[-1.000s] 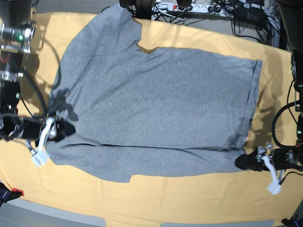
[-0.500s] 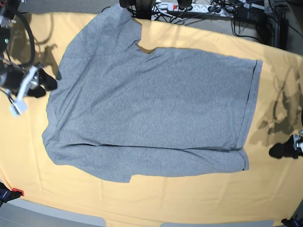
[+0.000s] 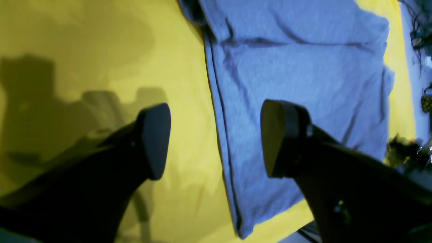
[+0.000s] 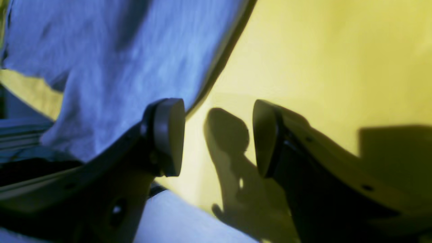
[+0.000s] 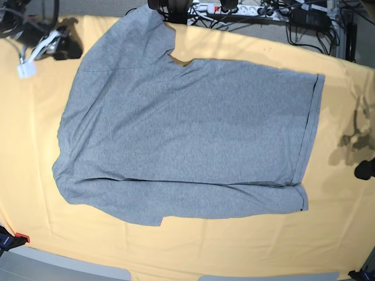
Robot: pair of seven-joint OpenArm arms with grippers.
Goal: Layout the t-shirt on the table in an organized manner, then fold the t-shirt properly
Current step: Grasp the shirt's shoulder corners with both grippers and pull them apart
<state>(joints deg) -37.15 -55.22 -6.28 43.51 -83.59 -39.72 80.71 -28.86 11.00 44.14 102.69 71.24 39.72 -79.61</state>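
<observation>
On the table in the base view, the grey t-shirt lies spread out in the middle, and the pale orange cloth shows around it. No real containers to talk about, so it's all about the shirt. Most of it looks pretty flat, but a long dark crease runs across near the bottom, with a strip of fabric below it and a little step in that lower edge. One chunk sticks out at the top left like a sleeve, and the right side has a narrow doubled edge. No lettering on the side facing up. The right gripper is off by the upper left, beside the shirt and holding nothing. Only a dark tip of the left gripper pokes in at the right edge.

Left wrist view: jaws spread wide, nothing gripped. One finger is over bare cloth, the other overlaps the shirt in the picture, and the shirt's layered edge runs between them.

Right wrist view: jaws also well apart and empty, with cloth showing in the gap. The shirt fills the upper left, kinda blurry and a bit rumpled.
</observation>
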